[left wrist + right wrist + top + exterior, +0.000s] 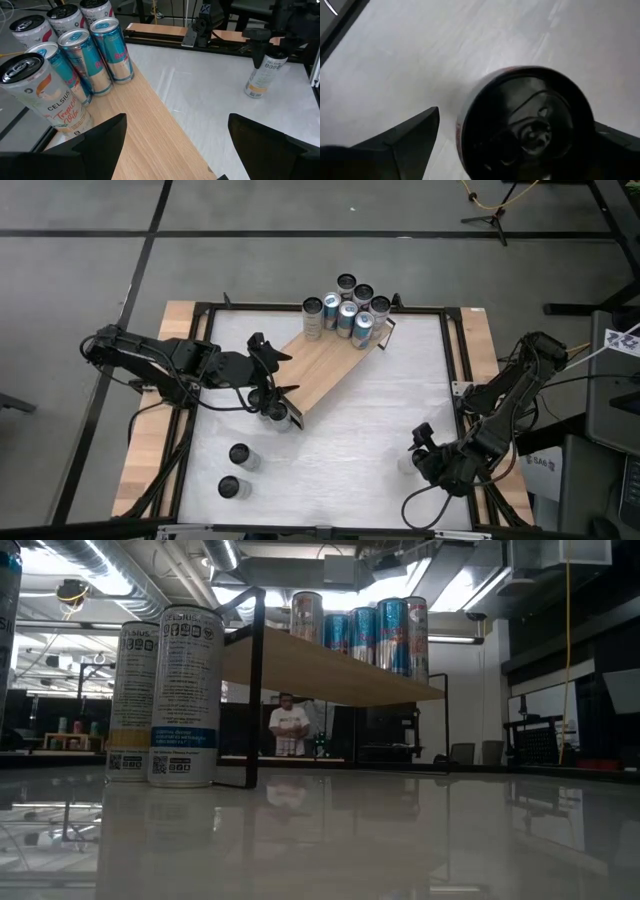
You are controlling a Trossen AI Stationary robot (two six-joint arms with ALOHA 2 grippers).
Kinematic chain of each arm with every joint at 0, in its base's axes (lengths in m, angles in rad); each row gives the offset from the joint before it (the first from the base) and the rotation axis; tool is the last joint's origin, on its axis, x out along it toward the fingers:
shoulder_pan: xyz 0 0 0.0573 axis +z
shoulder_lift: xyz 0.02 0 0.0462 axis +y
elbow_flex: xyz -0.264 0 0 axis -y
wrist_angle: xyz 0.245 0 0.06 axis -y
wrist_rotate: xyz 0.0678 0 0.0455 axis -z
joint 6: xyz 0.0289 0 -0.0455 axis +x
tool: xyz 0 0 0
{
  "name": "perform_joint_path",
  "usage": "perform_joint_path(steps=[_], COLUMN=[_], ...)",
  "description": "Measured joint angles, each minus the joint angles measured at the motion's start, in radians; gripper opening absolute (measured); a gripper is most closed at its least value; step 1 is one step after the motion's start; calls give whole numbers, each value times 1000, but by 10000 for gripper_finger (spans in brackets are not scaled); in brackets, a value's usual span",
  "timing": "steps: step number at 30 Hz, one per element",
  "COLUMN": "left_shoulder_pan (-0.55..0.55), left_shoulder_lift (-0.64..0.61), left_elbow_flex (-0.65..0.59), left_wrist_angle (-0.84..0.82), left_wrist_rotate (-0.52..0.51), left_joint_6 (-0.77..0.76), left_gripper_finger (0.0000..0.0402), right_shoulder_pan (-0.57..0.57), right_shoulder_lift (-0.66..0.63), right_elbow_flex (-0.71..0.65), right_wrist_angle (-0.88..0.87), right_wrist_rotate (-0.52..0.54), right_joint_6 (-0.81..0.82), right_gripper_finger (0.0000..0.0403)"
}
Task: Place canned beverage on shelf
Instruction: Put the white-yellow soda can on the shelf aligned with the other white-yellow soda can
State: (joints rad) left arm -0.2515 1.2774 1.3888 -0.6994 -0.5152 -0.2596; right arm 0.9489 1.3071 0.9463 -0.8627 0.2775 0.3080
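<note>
The long light-brown wooden shelf [325, 367] lies diagonally on the white worktop [390, 420], seven slim cans [345, 305] already at its far end. Four cans wait near left. The right hand [512, 145], spread, straddles another can [525, 122]; the left hand [175, 145] hovers spread over the shelf.

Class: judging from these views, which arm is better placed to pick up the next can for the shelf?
Probably right: the right gripper hangs open directly over a can on the table. The left gripper hovers open over the shelf.
</note>
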Motion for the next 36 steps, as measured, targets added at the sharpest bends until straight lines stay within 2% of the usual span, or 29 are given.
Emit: perform_joint_path(steps=[14,24,27,31,36], left_shoulder_pan=[0,0,0,0,0], left_shoulder_lift=[0,0,0,0,0], left_elbow_flex=[0,0,0,0,0], left_wrist_angle=[0,0,0,0,0], left_wrist_rotate=[0,0,0,0,0], left_joint_6=[0,0,0,0,0], left_gripper_finger=[342,342,342,342,342], right_shoulder_pan=[0,-1,-5,-59,-180], right_shoulder_lift=[0,0,0,1,1], right_elbow_flex=[-25,-25,-25,-24,12], right_wrist_angle=[70,76,87,122,161], right_wrist_rotate=[0,3,30,51,42], right_joint_6=[0,1,0,0,-5], right_gripper_finger=[368,266,250,255,263])
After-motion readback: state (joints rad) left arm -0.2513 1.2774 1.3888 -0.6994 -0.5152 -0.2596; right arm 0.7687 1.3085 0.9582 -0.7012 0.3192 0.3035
